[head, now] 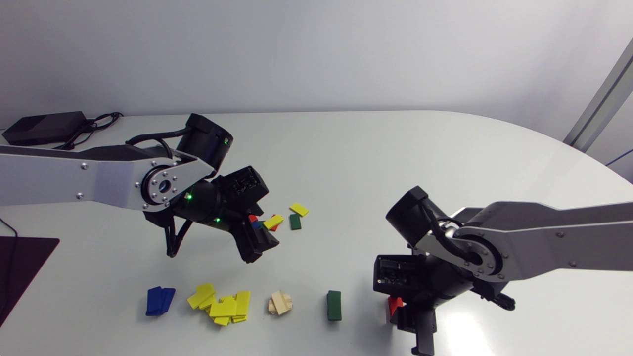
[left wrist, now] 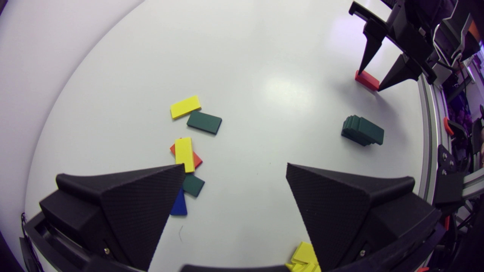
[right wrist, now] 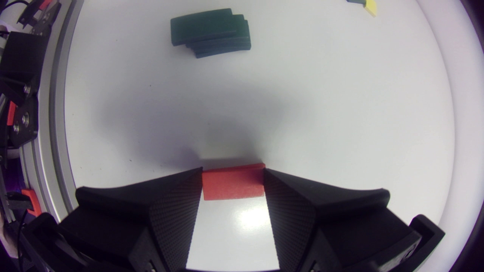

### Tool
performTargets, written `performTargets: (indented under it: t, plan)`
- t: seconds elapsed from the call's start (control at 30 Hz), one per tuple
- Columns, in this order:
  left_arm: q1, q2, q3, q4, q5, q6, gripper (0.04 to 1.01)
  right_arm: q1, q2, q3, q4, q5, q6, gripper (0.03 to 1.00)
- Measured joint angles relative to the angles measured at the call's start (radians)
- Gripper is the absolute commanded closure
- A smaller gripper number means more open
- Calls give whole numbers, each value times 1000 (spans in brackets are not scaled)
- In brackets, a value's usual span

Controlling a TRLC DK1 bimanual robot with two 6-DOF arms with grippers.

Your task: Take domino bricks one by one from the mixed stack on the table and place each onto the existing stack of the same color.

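Observation:
The mixed pile point(head: 274, 221) lies mid-table: a yellow brick point(left wrist: 185, 106), a green brick point(left wrist: 204, 122), a yellow brick on a red one point(left wrist: 184, 154), plus a green point(left wrist: 193, 184) and a blue brick point(left wrist: 179, 204). My left gripper point(head: 259, 242) point(left wrist: 235, 170) hangs open just over the pile's near side, nothing between its fingers. Along the front stand the blue stack point(head: 159, 300), yellow stack point(head: 222, 304), pale wooden stack point(head: 280, 302) and green stack point(head: 334, 305) point(right wrist: 210, 32). Right of the green stack, my right gripper point(head: 399, 312) point(right wrist: 232, 185) is shut on a red brick point(right wrist: 232, 182) point(left wrist: 366, 80) that rests on the table.
A black box with cables point(head: 44, 127) sits at the table's back left corner. A dark mat point(head: 20, 267) lies at the left edge. The yellow stack is loosely spread. The white table point(head: 395, 163) stretches bare behind the pile.

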Motion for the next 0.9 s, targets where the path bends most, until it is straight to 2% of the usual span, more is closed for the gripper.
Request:
performTargets:
  t: [0.13, 0.2, 0.27, 0.9]
  plan:
    - [0, 0, 0, 0, 0, 0, 95, 0, -11, 1, -3, 4, 0, 502]
    - [0, 0, 0, 0, 0, 0, 95, 0, -20, 2, -4, 6, 0, 430]
    - [0, -1, -2, 0, 0, 0, 95, 0, -26, 3, -4, 10, 3, 416]
    - [-13, -16, -8, 3, 0, -8, 95, 13, -55, 3, -14, 19, 11, 397]
